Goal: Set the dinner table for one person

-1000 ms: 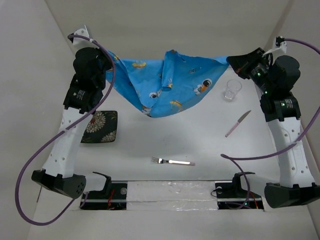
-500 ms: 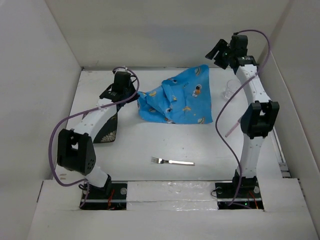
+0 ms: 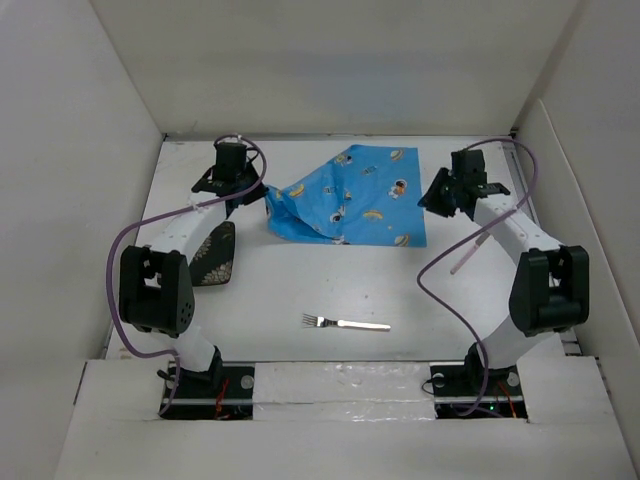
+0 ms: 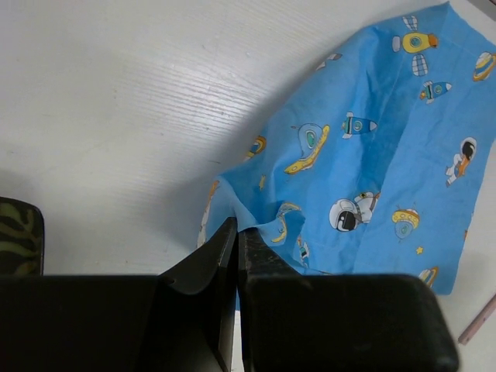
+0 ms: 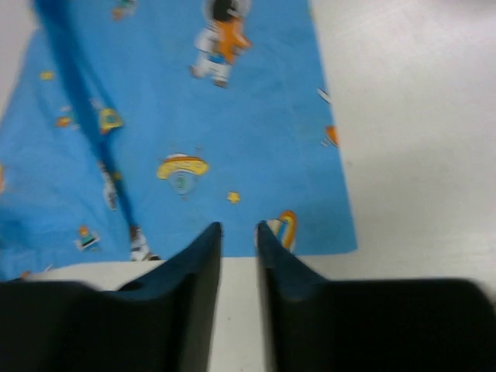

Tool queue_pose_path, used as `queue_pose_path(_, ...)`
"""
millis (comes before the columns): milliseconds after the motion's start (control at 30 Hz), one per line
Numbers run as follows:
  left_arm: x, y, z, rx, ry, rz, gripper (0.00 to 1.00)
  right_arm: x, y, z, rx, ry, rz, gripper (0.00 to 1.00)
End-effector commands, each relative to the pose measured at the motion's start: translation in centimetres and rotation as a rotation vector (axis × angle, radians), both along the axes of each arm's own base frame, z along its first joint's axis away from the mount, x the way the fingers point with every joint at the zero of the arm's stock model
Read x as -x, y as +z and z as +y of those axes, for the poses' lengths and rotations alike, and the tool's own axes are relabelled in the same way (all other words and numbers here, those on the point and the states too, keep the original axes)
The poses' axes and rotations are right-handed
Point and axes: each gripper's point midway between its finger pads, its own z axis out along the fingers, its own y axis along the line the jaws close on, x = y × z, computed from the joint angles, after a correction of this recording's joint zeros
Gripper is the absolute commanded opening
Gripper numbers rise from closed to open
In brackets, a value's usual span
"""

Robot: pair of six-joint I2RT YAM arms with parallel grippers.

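The blue cartoon-print cloth mat lies on the white dinner table at the back middle, flat on its right side and rumpled at its left. My left gripper is shut on the mat's left corner; in the left wrist view the jaws pinch a fold of the cloth. My right gripper hovers at the mat's right edge, open, with nothing between its fingers. In the right wrist view it stands over the near hem of the mat.
A fork lies near the front middle. A pink-handled knife lies at the right, partly under the right arm. A dark patterned plate sits at the left beneath the left arm. White walls enclose the table.
A second ago both grippers held the mat stretched in the air. Both arms have come down, the mat now rests on the table, and the right gripper has let go of its corner.
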Motion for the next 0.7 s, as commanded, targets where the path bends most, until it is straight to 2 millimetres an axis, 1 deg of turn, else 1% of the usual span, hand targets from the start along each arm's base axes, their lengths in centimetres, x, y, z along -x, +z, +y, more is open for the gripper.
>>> queue_pose_path(0, -0.3, 1.6, -1.3, 0.043, -0.051, -0.06, 0.0, 1.5, -3.7, -2.6, 0.115, -0.082, 0.076, 0.38)
queue_pose_path(33, -0.2, 1.7, -1.4, 0.05, -0.057, -0.064, 0.0, 2.0, -4.6, -3.2, 0.12, -0.085, 0.105, 0.45)
queue_pose_path(67, 0.0, 1.5, -1.4, 0.052, -0.058, -0.058, 0.0, 2.6, -5.6, -3.2, 0.128, -0.076, 0.138, 0.52)
queue_pose_path(100, 0.2, 1.5, -1.6, 0.06, -0.065, -0.058, 0.0, 3.0, -6.4, -3.7, 0.133, -0.079, 0.167, 0.52)
queue_pose_path(133, 0.1, 1.5, -1.7, 0.066, -0.069, -0.064, 0.0, 3.6, -7.5, -3.7, 0.138, -0.071, 0.217, 0.53)
queue_pose_path(167, 0.3, 1.3, -1.8, 0.07, -0.074, -0.061, 0.0, 4.0, -8.0, -3.8, 0.147, -0.065, 0.237, 0.53)
queue_pose_path(267, 0.4, 1.6, -2.1, 0.084, -0.085, -0.073, 0.0, 4.8, -9.4, -4.3, 0.175, -0.075, 0.284, 0.53)
queue_pose_path(300, 0.5, 1.6, -2.2, 0.09, -0.09, -0.075, 0.0, 4.7, -9.6, -4.4, 0.178, -0.078, 0.292, 0.52)
queue_pose_path(333, 0.4, 1.9, -2.3, 0.093, -0.094, -0.086, 0.0, 5.0, -10.0, -4.4, 0.184, -0.076, 0.316, 0.51)
queue_pose_path(367, 0.3, 2.0, -2.3, 0.092, -0.096, -0.092, 0.0, 5.2, -10.8, -4.3, 0.183, -0.066, 0.346, 0.49)
queue_pose_path(433, 0.4, 2.1, -2.2, 0.088, -0.1, -0.098, 0.0, 5.1, -11.0, -4.2, 0.18, -0.061, 0.364, 0.48)
queue_pose_path(467, 0.6, 2.0, -2.2, 0.085, -0.102, -0.097, 0.0, 5.3, -11.7, -3.9, 0.171, -0.05, 0.387, 0.47)
queue_pose_path(533, 0.6, 2.1, -2.1, 0.082, -0.1, -0.11, 0.0, 5.4, -12.1, -3.5, 0.17, -0.037, 0.407, 0.45)
queue_pose_path(600, 0.9, 1.7, -1.8, 0.071, -0.096, -0.108, 0.0, 5.7, -12.8, -2.6, 0.172, -0.015, 0.433, 0.44)
queue_pose_path(667, 1.3, 1.3, -1.7, 0.066, -0.095, -0.097, 0.0, 6.1, -13.0, -2.4, 0.192, -0.016, 0.458, 0.44)
